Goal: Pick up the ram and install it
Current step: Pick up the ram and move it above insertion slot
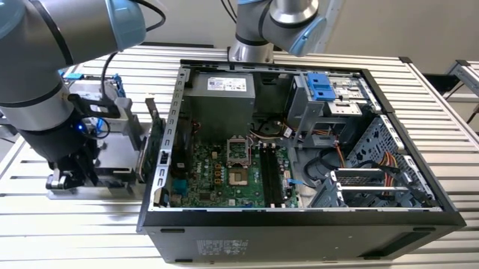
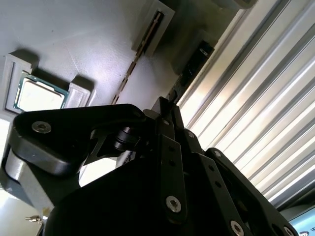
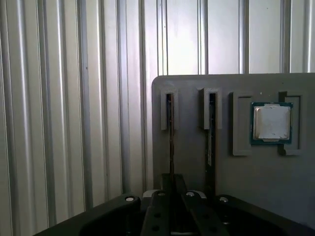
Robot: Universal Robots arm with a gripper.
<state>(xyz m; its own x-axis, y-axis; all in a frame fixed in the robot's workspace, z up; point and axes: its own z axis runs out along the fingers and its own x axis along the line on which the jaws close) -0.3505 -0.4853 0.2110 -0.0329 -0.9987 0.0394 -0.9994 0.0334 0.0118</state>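
A silver tabletop of long ribbed metal slats carried everything. A black computer case lay on its side across the middle of it, open side facing up. Just beside the case, at the exterior view's left, a flat grey plate rested directly on the slats. In the first wrist view the plate sat with its straight edge square across the ribs of the tabletop. In the second wrist view the plate met the striped tabletop along a slanting line.
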